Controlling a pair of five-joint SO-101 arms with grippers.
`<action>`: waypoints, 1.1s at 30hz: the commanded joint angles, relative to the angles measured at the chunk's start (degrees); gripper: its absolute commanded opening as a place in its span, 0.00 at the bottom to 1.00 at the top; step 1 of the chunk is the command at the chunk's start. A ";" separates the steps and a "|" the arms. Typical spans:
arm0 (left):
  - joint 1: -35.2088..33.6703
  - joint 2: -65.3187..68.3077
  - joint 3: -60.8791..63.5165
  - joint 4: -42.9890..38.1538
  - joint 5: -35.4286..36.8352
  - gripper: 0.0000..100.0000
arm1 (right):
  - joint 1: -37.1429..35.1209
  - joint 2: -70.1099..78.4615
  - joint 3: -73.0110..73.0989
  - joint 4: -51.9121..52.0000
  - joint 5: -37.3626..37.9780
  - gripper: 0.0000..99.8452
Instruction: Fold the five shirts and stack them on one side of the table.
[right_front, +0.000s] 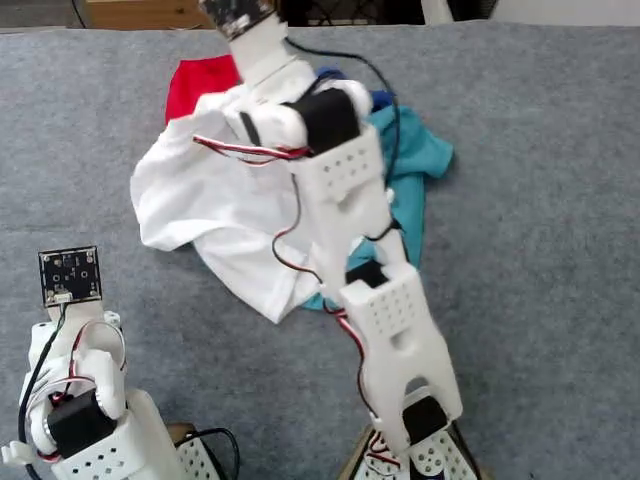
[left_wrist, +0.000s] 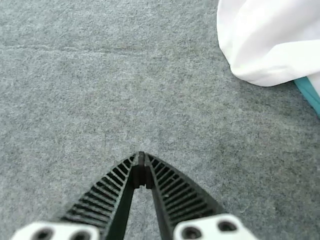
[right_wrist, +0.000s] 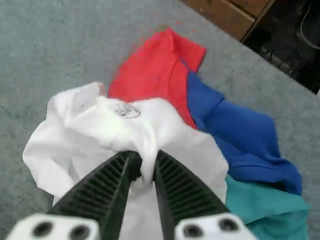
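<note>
High view: on the table (right_front: 540, 300), the white shirt (right_front: 215, 205) lies at 1 o'clock from the left gripper (left_wrist: 141, 159), its jaws together; the right gripper (right_wrist: 142, 162), far nearer, has its jaws clamped on a fold of it.

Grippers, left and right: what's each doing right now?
Left gripper: closed, holding nothing, above the grey mat.
Right gripper: closed on a bunched fold of the white shirt.

Surface: grey felt cover (right_front: 540, 300), flat | Far edge: wooden board (right_front: 150, 12) lies beyond it | Background: cables (right_wrist: 304, 22) in shadow.
</note>
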 joint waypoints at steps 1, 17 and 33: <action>-0.48 0.18 -2.15 0.18 -0.53 0.03 | 1.93 -8.48 -2.33 0.35 0.35 0.01; -0.48 0.18 -2.33 0.18 -0.53 0.03 | 21.98 -33.71 -2.59 0.18 0.53 0.01; -0.13 17.41 -18.51 0.09 -0.53 0.03 | 55.65 -40.40 12.35 0.44 0.35 0.01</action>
